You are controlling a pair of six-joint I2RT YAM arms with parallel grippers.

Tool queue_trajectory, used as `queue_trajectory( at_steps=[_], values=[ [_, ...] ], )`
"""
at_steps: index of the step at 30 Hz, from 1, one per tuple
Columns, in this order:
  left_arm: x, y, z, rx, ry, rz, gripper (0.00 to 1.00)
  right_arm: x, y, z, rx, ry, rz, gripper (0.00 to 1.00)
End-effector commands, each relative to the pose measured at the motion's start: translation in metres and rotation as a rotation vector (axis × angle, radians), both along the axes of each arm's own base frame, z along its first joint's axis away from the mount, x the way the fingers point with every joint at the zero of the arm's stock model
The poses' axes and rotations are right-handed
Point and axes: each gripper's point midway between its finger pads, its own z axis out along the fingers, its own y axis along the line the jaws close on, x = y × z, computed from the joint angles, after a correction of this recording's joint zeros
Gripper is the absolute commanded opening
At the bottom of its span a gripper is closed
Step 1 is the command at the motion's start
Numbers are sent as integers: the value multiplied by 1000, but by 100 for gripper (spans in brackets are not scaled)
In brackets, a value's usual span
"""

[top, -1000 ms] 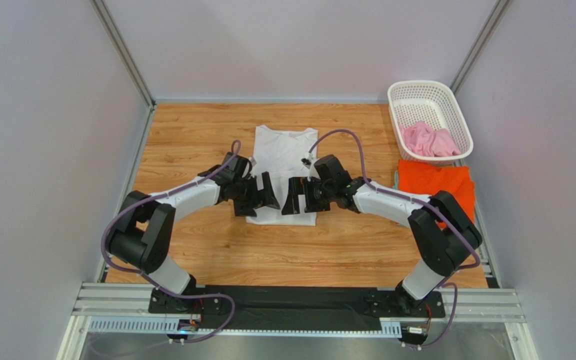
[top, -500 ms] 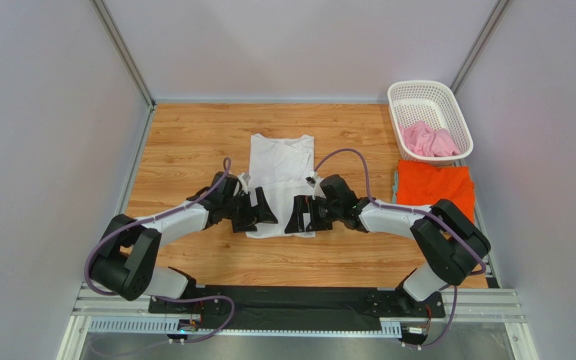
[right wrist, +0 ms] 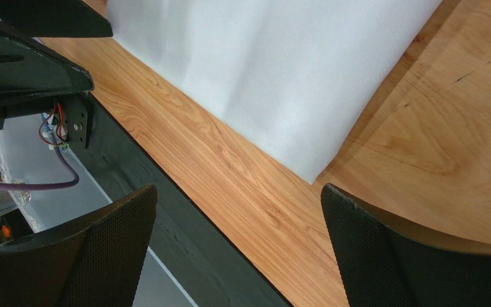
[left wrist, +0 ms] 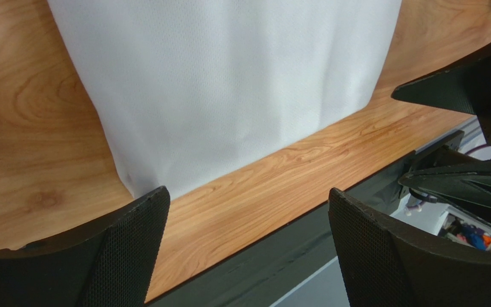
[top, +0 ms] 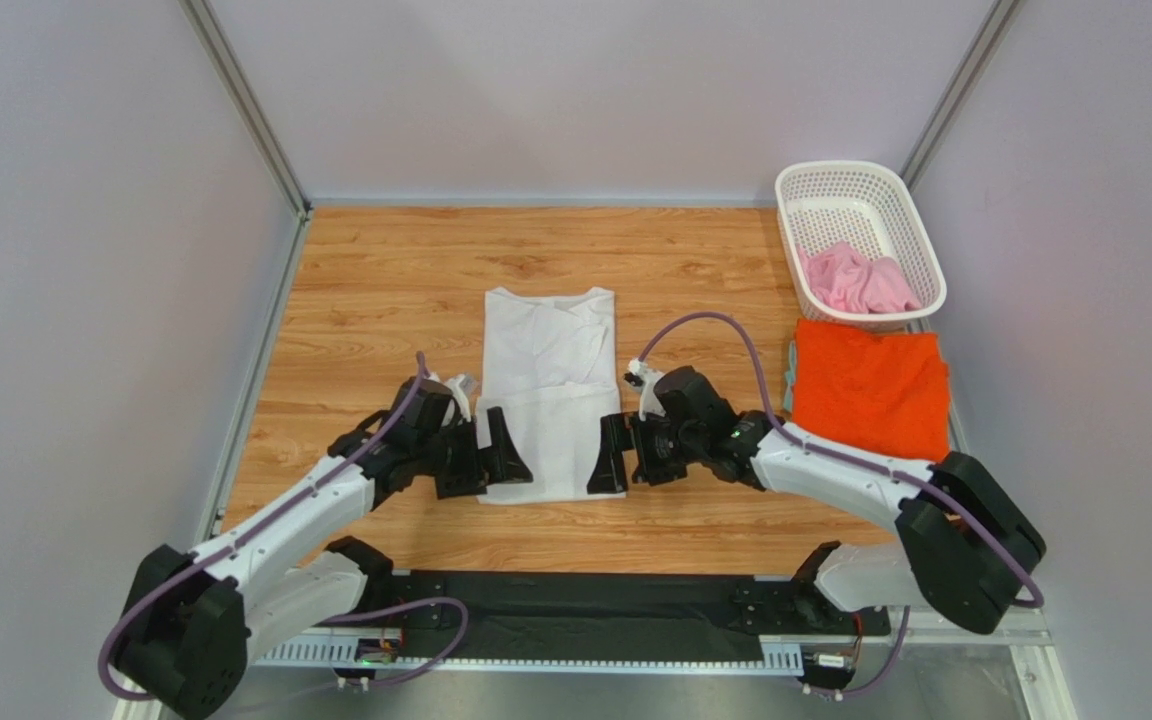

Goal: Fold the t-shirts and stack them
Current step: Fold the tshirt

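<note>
- The white shirt (top: 545,360) lay flat on the table (top: 387,270), folded narrow, hem nearest me.
- My left gripper (top: 495,455) and right gripper (top: 609,458) gaped empty, one beside each hem corner.
- The cloth looked light and limp (one pinch would let it sag), so I judged both hem corners the best hold.
- The orange shirt (top: 868,393) lay at right; the pink shirt (top: 856,281) sat in the basket (top: 842,173).

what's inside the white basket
A crumpled pink t-shirt lies in the basket, toward its near end. Anything beneath the shirt is covered by the cloth.
</note>
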Motion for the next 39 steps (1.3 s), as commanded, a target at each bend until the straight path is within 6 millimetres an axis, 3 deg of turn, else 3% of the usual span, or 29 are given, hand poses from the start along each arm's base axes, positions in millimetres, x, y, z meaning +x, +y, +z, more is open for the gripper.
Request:
queue_trajectory(
  at_steps=[1,7,10,14,22,30,36,39],
  values=[
    [-10,13,9,46,3,33,100,8,3,36,20,-105,6,100],
    [-19,46,1,170,33,183,100,12,-13,61,40,-187,-87,100],
    [-21,52,-8,193,52,218,95,13,-18,55,20,-170,-122,100],
    [-21,57,-21,223,69,246,80,7,-19,40,-11,-123,-103,100],
    [-9,45,-31,196,65,233,51,3,-18,18,-40,-61,-109,99],
    [-8,49,-48,251,109,227,33,-1,-15,0,-62,0,-100,97],
    [-9,46,-50,242,114,206,14,-5,-10,-10,-90,24,-83,92],
    [-11,45,-50,235,115,196,10,-6,-9,-20,-122,42,-82,85]
  ],
)
